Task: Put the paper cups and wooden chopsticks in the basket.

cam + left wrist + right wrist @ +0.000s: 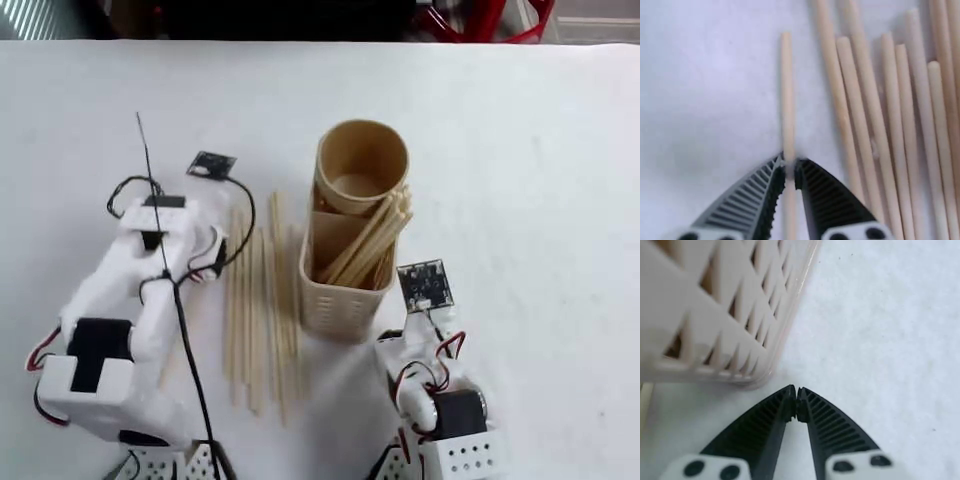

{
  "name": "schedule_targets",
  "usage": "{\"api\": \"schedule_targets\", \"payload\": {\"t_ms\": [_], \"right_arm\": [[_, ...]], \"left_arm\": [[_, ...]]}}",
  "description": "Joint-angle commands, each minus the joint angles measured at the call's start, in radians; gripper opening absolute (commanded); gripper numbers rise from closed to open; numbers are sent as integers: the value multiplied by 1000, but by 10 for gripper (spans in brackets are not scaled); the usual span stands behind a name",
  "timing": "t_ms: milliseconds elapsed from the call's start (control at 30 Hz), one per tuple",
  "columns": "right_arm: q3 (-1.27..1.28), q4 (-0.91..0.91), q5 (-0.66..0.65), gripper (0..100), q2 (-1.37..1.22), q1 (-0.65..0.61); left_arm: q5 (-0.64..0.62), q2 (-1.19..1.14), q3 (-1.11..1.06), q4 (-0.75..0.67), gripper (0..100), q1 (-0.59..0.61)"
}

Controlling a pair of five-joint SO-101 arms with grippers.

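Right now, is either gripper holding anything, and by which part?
The left gripper pinches one chopstick along its shaft, with one end jutting out beyond it. The right gripper is shut on nothing.

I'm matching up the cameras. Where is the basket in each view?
High view: basket at table centre, holding a paper cup and chopsticks.
Left wrist view: aimed elsewhere, where the left gripper pinches a loose chopstick beside others.
Right wrist view: its lattice wall just beyond the shut right gripper.
Shared landmark: the white table.
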State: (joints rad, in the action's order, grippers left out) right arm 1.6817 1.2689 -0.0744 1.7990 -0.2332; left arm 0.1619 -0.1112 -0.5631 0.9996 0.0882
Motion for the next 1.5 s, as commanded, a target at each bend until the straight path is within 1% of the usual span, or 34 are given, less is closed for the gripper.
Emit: {"api": "schedule_targets", "payload": {"t_ms": [0, 100, 233, 333, 400, 533, 633, 800, 900, 1033, 1133, 1333, 1467], "right_arm": [[9, 4, -2, 19, 7, 1], [9, 4, -2, 19, 7, 1], [9, 4, -2, 19, 7, 1], [9, 4, -2, 19, 7, 1], [9, 4, -2, 19, 7, 1], [9, 4, -2, 19, 7, 1], [9, 4, -2, 19, 7, 1], [9, 4, -2, 19, 7, 1], [9, 4, -2, 19, 7, 1], [9, 4, -2, 19, 7, 1], [9, 4, -2, 19, 7, 1], [9, 4, -2, 19, 7, 4], [9, 4, -2, 19, 7, 5]], "left_arm": [[-12, 163, 21, 11, 24, 45], [-8, 367, 43, 80, 24, 39], [-6, 618, 204, 218, 24, 31], [-5, 720, 367, 313, 24, -39], [-5, 748, 476, 347, 24, -113], [-5, 751, 690, 354, 24, -280], [-5, 757, 783, 354, 24, -348], [-3, 759, 799, 354, 24, -420], [0, 763, 802, 354, 24, -503], [49, 832, 763, 342, 24, -633], [55, 908, 666, 267, 24, -717], [60, 992, 385, -44, 23, -792], [124, 993, 318, -227, 23, -842]]}}
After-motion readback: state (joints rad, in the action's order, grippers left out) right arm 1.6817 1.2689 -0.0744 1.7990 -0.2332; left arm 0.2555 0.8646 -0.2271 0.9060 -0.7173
